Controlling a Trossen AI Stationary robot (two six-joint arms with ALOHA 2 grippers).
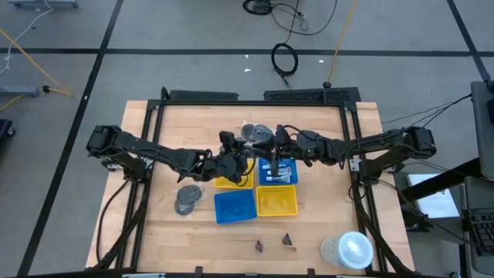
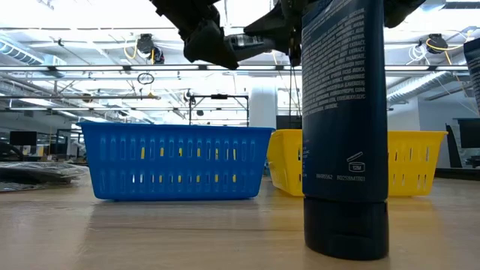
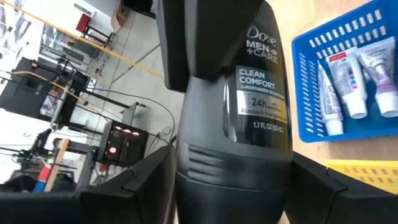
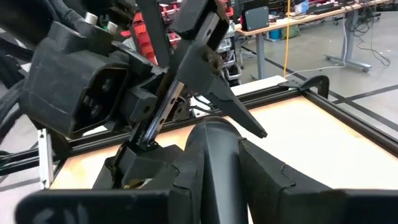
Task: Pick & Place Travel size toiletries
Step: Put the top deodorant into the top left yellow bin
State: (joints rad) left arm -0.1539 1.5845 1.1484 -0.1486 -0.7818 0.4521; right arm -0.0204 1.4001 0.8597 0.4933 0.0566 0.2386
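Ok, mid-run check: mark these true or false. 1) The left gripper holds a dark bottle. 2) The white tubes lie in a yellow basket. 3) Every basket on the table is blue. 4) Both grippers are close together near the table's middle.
1) True. The left gripper is closed on a dark Dove bottle.
2) False. The white tubes lie in a blue basket.
3) False. The high view also shows yellow baskets beside the blue ones.
4) True. The right gripper is near the left one, over the basket cluster.
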